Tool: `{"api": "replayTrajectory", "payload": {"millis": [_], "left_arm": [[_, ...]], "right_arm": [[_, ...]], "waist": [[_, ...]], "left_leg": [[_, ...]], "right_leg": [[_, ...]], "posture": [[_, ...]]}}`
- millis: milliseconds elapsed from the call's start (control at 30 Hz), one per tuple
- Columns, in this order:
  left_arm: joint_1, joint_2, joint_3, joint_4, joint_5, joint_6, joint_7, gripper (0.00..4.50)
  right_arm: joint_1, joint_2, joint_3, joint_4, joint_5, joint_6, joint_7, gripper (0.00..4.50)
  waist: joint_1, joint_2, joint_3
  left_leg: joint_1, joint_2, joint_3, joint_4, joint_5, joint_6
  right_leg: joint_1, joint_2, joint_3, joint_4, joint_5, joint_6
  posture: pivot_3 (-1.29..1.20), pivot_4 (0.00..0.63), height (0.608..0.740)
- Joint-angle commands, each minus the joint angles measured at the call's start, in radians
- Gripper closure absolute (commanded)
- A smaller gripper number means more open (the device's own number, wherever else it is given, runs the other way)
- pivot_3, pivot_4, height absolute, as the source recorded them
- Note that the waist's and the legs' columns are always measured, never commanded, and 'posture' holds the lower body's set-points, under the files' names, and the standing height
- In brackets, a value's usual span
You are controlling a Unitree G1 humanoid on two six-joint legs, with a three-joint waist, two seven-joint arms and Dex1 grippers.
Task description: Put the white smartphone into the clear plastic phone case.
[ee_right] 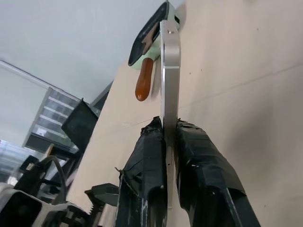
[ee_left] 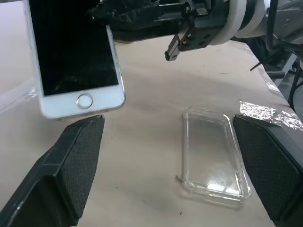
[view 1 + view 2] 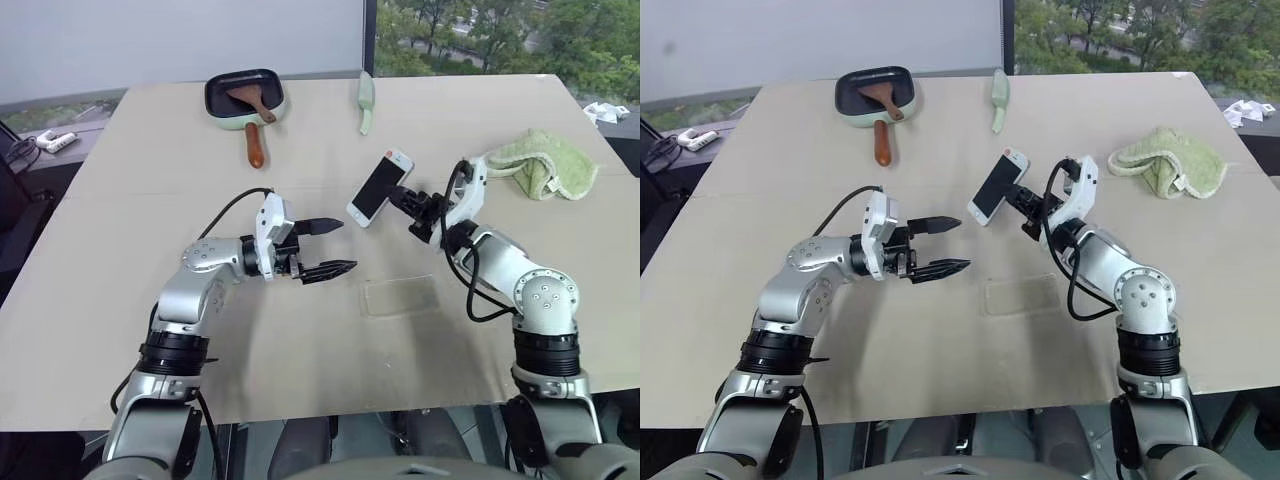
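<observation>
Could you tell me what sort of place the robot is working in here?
Probably an office or lab set up as a test bench: a large table covered in plain board stands beside big windows looking onto trees, with a power strip on a side surface.

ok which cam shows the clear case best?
Left wrist view: the clear plastic phone case lies big and empty on the table, rim and corners glinting. Both eye views give only a faint outline under the raised white smartphone.
</observation>
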State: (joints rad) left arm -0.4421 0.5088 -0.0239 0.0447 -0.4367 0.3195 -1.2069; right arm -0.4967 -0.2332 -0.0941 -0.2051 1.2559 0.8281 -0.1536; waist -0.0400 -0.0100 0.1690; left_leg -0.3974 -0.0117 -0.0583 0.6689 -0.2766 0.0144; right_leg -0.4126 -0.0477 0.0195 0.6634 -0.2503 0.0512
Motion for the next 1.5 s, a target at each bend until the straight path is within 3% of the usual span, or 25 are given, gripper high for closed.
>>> {"api": "replayTrajectory", "payload": {"millis": [33, 267, 400, 567, 733, 1000, 1300, 1500], "left_arm": [[-0.009, 0.040, 0.030, -0.044, -0.031, 0.008, -0.015, 0.05], [-0.012, 0.149, 0.043, -0.093, -0.057, 0.039, -0.069, 0.05], [0.002, 0.245, 0.046, -0.152, -0.076, 0.079, -0.130, 0.05], [0.033, 0.286, 0.043, -0.216, -0.094, 0.107, -0.129, 0.05], [0.060, 0.308, 0.038, -0.294, -0.107, 0.138, -0.118, 0.05], [0.080, 0.319, 0.049, -0.315, -0.116, 0.143, -0.104, 0.05], [0.073, 0.317, 0.040, -0.272, -0.103, 0.106, -0.124, 0.05], [0.063, 0.306, 0.026, -0.248, -0.098, 0.083, -0.132, 0.05]], "right_arm": [[-0.047, -0.136, -0.041, -0.012, -0.052, 0.015, 0.198, 4.50], [-0.079, -0.499, 0.026, 0.093, -0.233, 0.029, 0.750, 4.50], [-0.133, -0.717, 0.196, 0.126, -0.420, -0.050, 1.203, 4.50], [-0.238, -0.782, 0.377, 0.174, -0.632, -0.163, 1.513, 4.50], [-0.381, -0.771, 0.533, 0.234, -0.810, -0.242, 1.737, 4.50], [-0.476, -0.763, 0.650, 0.276, -1.060, -0.384, 1.747, 4.50], [-0.370, -0.787, 0.641, -0.057, -1.057, -0.250, 1.700, 4.50], [-0.320, -0.772, 0.638, -0.151, -1.112, -0.225, 1.669, 4.50]], "waist": [[0.002, 0.000, 0.000], [0.002, 0.000, 0.000], [-0.002, 0.001, 0.002], [-0.001, 0.001, 0.002], [0.002, 0.001, 0.003], [0.011, 0.001, 0.003], [0.022, 0.001, 0.003], [0.031, 0.000, 0.003]], "left_leg": [[0.000, 0.000, 0.000, 0.000, 0.000, 0.000], [0.000, -0.001, 0.000, -0.001, 0.000, 0.000], [0.000, 0.000, 0.000, 0.000, 0.000, 0.000], [0.000, 0.002, 0.000, 0.000, 0.000, 0.000], [0.000, 0.002, 0.000, 0.001, 0.000, 0.000], [-0.001, 0.002, 0.000, 0.001, 0.000, -0.001], [0.000, 0.002, -0.002, 0.002, 0.000, -0.001], [-0.001, 0.001, -0.001, 0.002, 0.000, -0.001]], "right_leg": [[0.000, 0.000, 0.000, 0.000, 0.000, 0.000], [0.000, 0.000, -0.001, -0.001, 0.000, 0.000], [0.000, 0.001, -0.001, -0.001, 0.000, 0.000], [0.000, 0.001, -0.001, -0.001, 0.000, 0.000], [0.000, 0.000, -0.001, -0.001, 0.000, 0.000], [0.000, -0.001, -0.002, -0.002, 0.000, 0.000], [0.000, -0.001, -0.003, 0.000, 0.000, 0.000], [0.000, -0.001, -0.003, -0.001, 0.000, 0.000]], "posture": [[0.00, 0.150, 0.740], [0.00, 0.150, 0.740], [0.00, 0.150, 0.740], [0.00, 0.150, 0.740], [0.00, 0.150, 0.740], [0.00, 0.150, 0.740], [0.00, 0.150, 0.740], [0.00, 0.150, 0.740]]}}
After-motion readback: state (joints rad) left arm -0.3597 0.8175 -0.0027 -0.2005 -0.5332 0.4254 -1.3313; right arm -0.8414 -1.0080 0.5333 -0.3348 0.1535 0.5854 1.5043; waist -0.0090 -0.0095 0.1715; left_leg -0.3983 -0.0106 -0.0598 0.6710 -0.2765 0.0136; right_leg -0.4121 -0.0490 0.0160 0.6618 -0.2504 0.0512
